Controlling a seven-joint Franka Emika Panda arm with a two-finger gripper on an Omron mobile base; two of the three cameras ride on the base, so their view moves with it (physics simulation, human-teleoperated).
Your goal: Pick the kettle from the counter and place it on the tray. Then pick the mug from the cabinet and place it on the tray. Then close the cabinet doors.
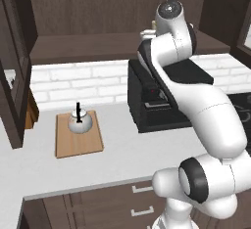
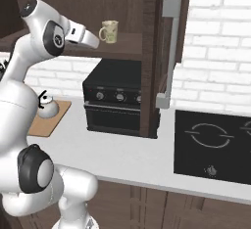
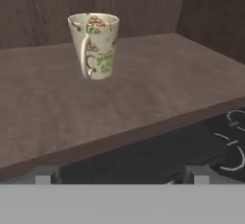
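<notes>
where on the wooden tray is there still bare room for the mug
The flat light-brown wooden tray is bare across its near half, toward the pale counter edge. The far half is taken by the small round white-grey kettle. The beige patterned mug stands alone on the dark cabinet shelf, open gripper facing it.

The mug (image 3: 94, 45) is cream with green lettering and reddish-brown doodles on it. Kettle (image 1: 80, 121) is whitish-grey with a black handle, on a light-brown wooden tray (image 1: 78, 142). Cabinet (image 3: 143, 7) is dark brown wood, counter (image 1: 122, 149) pale grey, wall white brick (image 1: 73, 83), oven (image 2: 117, 103) black.
</notes>
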